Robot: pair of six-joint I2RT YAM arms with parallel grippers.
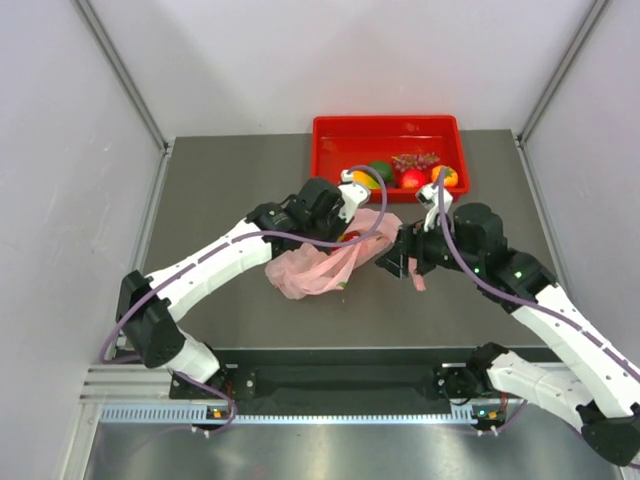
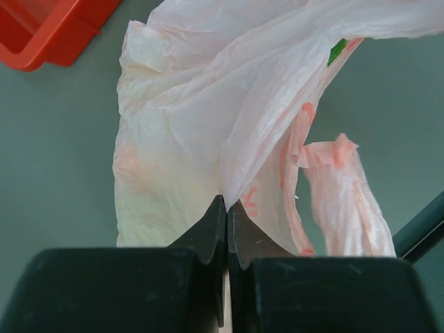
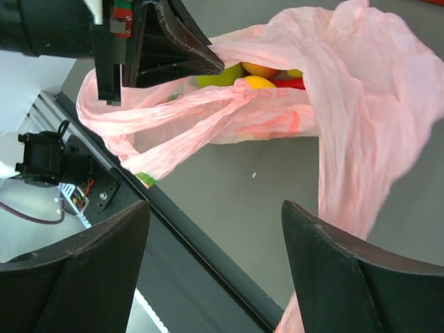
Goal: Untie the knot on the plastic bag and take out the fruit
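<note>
The pale-pink plastic bag (image 1: 305, 268) lies mid-table, its mouth lifted toward the red tray. My left gripper (image 1: 350, 222) is shut on a fold of the bag's upper edge (image 2: 226, 202) and holds it up. My right gripper (image 1: 396, 256) is open just right of the bag, and a pink strip (image 3: 347, 173) drapes past its right finger. In the right wrist view, fruit shows inside the bag: a yellow-green one (image 3: 220, 75) and a yellow-orange one (image 3: 258, 82). The handle strips bunch together in front of them (image 3: 239, 94), where the knot may be. A loose handle end (image 2: 341, 191) hangs right.
A red tray (image 1: 330, 150) at the back holds an orange fruit (image 1: 360, 179), a dark green round fruit (image 1: 381, 170), purple grapes (image 1: 415, 160), a red fruit (image 1: 413, 180) and another orange one (image 1: 447, 177). The table's front rail (image 3: 208, 236) runs below my right gripper.
</note>
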